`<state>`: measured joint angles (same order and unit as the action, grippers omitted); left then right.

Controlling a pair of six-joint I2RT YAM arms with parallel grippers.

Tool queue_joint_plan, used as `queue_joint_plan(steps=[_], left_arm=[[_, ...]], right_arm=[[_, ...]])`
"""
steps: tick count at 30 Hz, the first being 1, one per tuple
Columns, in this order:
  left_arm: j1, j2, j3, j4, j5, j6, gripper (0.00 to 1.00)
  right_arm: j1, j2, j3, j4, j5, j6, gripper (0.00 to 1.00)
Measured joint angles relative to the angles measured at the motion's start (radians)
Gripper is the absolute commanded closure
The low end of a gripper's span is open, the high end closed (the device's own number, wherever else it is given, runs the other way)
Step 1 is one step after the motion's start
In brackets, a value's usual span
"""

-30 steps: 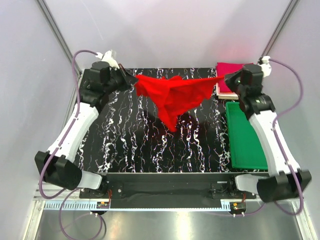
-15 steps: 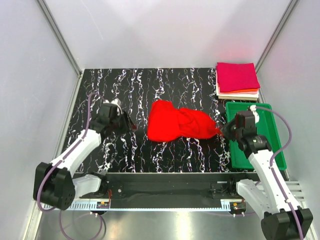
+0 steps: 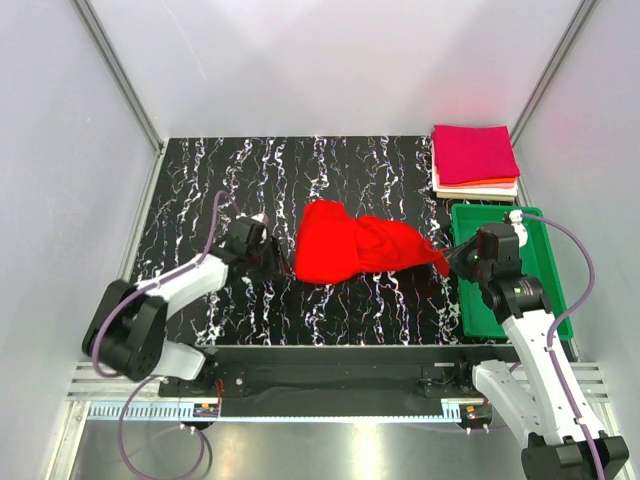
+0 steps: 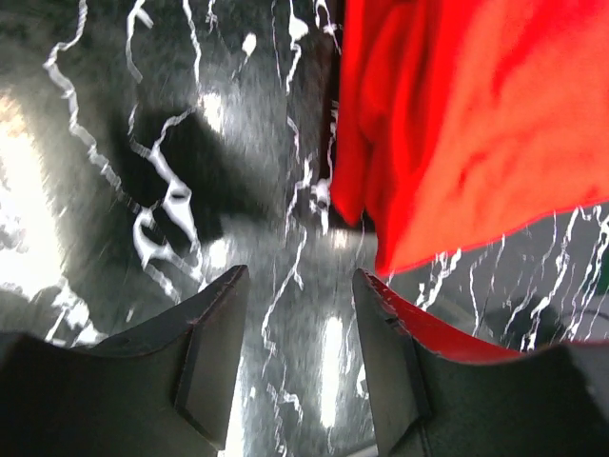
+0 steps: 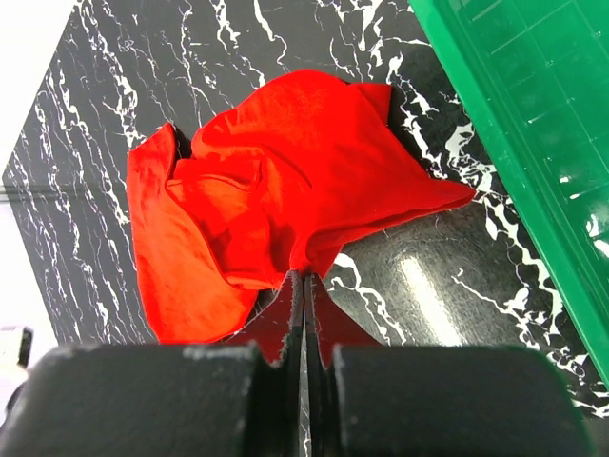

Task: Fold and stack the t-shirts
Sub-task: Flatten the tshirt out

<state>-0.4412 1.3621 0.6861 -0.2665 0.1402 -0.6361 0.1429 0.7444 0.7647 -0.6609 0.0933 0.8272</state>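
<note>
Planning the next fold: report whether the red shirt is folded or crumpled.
Crumpled: the red t-shirt lies in a wrinkled, uneven heap, one corner pinched in the right hand.

No writing, brand name or number can be read in any of the views; the pale strip of fine tick marks [image 3: 320, 412] along the metal front rail below the arm bases looks like a printed scale, but any figures on it are too small to tell; the green plastic tray [image 5: 533, 114] shows only a faint grid of lines, with no legible letters.
</note>
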Motion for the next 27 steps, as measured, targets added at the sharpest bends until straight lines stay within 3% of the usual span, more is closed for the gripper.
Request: queue_joint_plan(steps=[7,19,21,22,24,27], left_arm=[[0.002,0.126,0.008,0.091,0.016,-0.029,0.52],[0.002,0.189,0.024,0.204,0.047,-0.058,0.55],[0.002,0.21,0.035,0.217,0.063,-0.064,0.6],[0.002,0.222,0.043,0.225,0.072,-0.069,0.77],[0.002,0.235,0.05,0.231,0.085,-0.075,0.97],[0.006,0.229,0.069,0.179,0.091,-0.068,1.0]], right_arm=[[0.0,-0.016,0.001,-0.015,0.0,0.0,1.0],[0.0,-0.02,0.002,-0.018,-0.001,0.001,1.0],[0.0,-0.023,0.002,-0.018,-0.001,0.003,1.0],[0.0,-0.024,0.002,-0.018,0.0,0.004,1.0],[0.0,-0.024,0.002,-0.018,0.0,0.005,1.0],[0.0,-0.011,0.011,-0.026,0.006,0.008,1.0]])
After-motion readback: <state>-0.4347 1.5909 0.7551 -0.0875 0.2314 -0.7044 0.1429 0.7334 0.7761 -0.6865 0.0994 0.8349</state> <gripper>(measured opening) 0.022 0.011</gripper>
